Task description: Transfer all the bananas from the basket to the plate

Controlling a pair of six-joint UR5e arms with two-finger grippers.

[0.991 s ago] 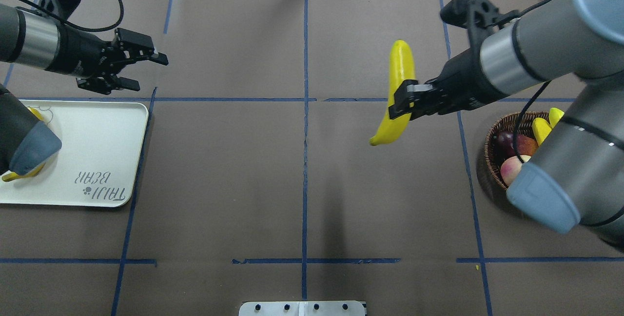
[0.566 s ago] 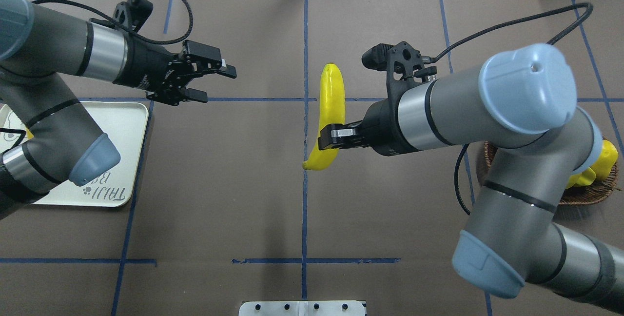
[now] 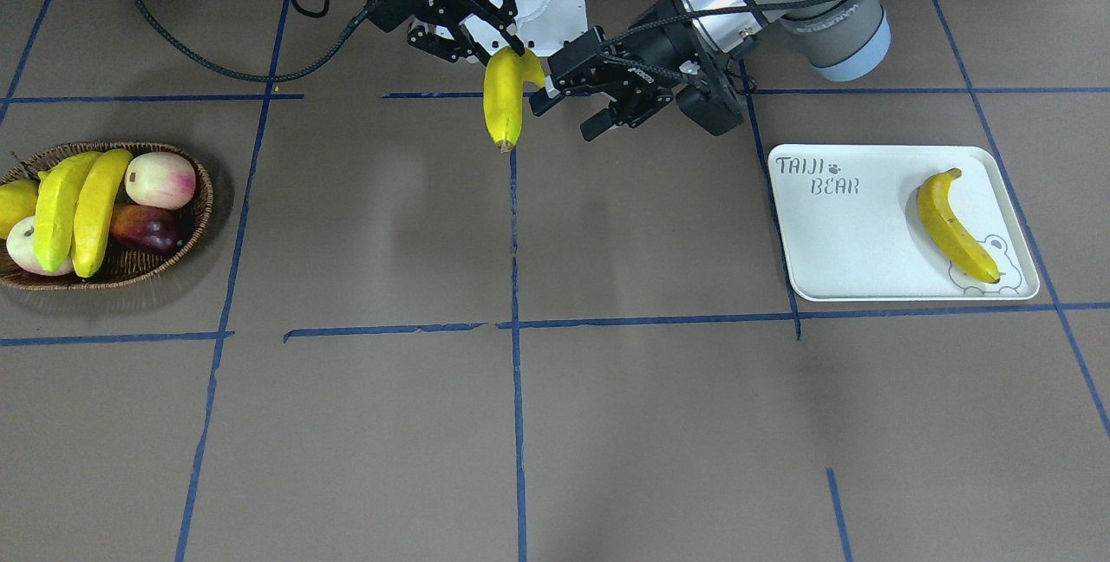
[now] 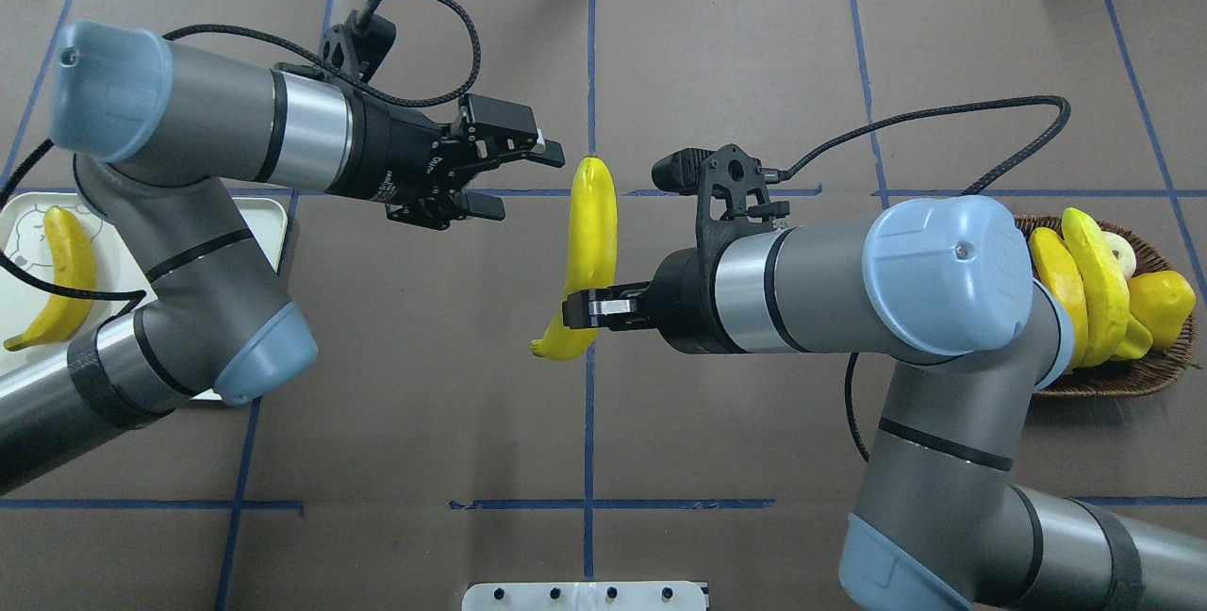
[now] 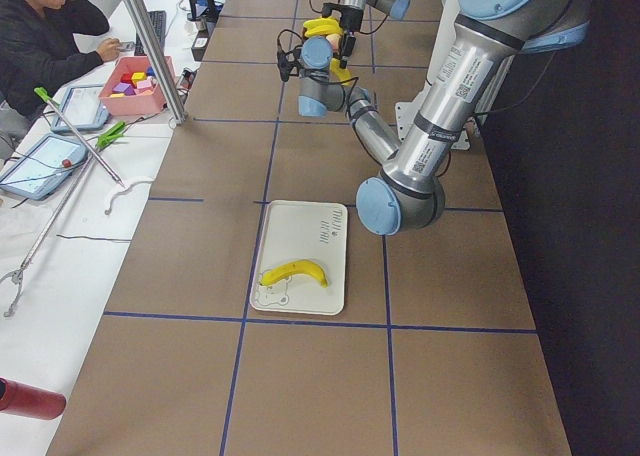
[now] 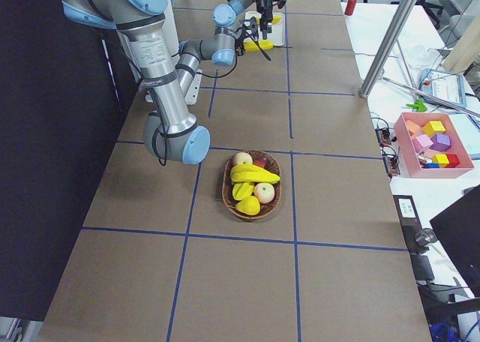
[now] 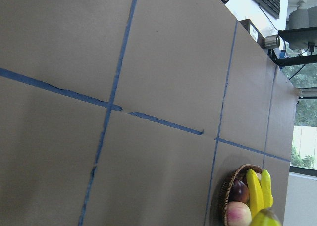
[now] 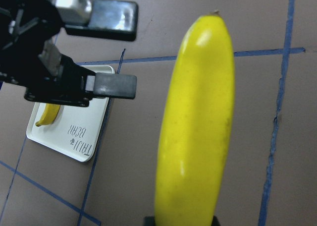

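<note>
My right tool (image 4: pixel 586 307) is clamped on a long curved glossy yellow toy banana (image 4: pixel 592 243), gripping it near the end closest to the robot. It holds the banana clear of the brown paper-covered bench (image 4: pixel 424 404), right over the middle blue tape line (image 4: pixel 588 460). A second ago this banana was well to the right of that line. It has crossed leftward through both earlier frames, and the right arm now stretches further out from the basket side.

My left tool (image 4: pixel 519 182) has its fingers spread wide and carries nothing. A second ago it hung back by the far corner of the plate. It has since swung in toward the centre and now sits just beside the banana's far end. The right wrist view shows a gap between the banana and the fingers (image 8: pixel 115 85).

The flat white rectangular tray with grey "TAIJI BEAR" lettering (image 3: pixel 854 241) lies at the robot's left end of the bench. One deeper orange-yellow banana (image 3: pixel 954 228) lies on it with its end over the bear drawing, where it was before.

At the right end, the shallow round brown woven wicker basket (image 3: pixel 113 271) holds two more yellow bananas (image 3: pixel 95 202) side by side, among a pink-and-cream round fruit (image 3: pixel 160 180) and a dark purple fruit (image 3: pixel 143 228).
</note>
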